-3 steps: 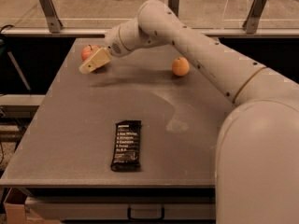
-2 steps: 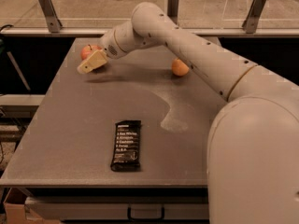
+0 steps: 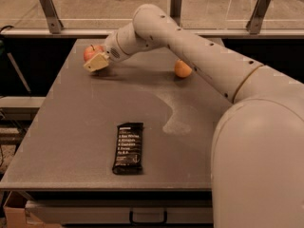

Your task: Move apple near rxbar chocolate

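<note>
The red apple [image 3: 90,52] sits near the far left corner of the grey table [image 3: 71,127]. My gripper [image 3: 95,62] is right at the apple, on its near right side, partly covering it. The black rxbar chocolate [image 3: 128,147] with white text lies flat near the table's front edge, well apart from the apple. My arm reaches from the lower right across the table to the far left.
A small plain orange fruit [image 3: 182,69] lies at the far middle of the table, partly behind my arm. A glass barrier with metal posts [image 3: 49,10] runs behind the table. The table's left edge drops to dark shelving.
My arm has shifted slightly left, and the gripper has closed in on the apple's near side. The apple, the orange fruit and the bar have not moved.
</note>
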